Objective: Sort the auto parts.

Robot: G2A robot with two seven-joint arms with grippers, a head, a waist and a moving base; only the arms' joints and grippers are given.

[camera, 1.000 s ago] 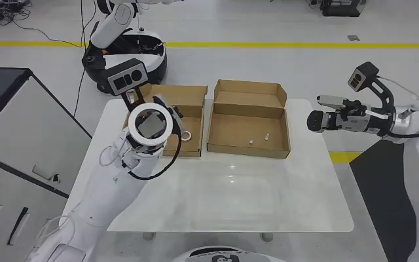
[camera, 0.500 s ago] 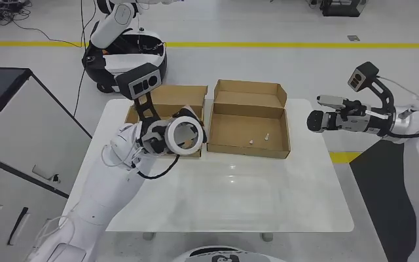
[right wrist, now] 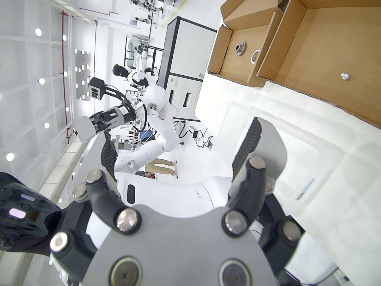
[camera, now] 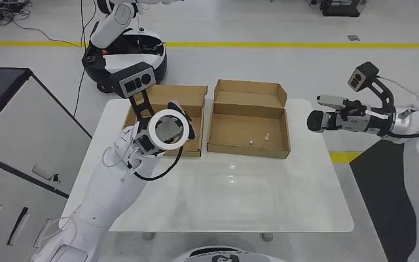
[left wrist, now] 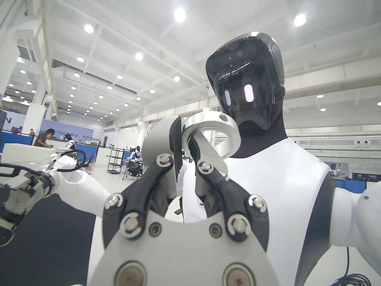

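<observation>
Clamping a silver metal ring (left wrist: pixel 205 120), one finger threaded through its hole, the left gripper (left wrist: pixel 186 141) points upward over the left brown cardboard box (camera: pixel 163 93), probably ready to drop it there. The right gripper (right wrist: pixel 181 138) waits off-table, fingers apart. Its wrist view looks unobstructed into the left box, to a flanged metal hub (right wrist: pixel 240 48) inside.

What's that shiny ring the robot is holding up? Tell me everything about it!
The metal ring is a thick, silvery-grey band, smooth and matte, with a small round hole drilled in its outer face. The left hand pinches its wall, one finger outside, one through the middle, holding it up in the air.
</observation>
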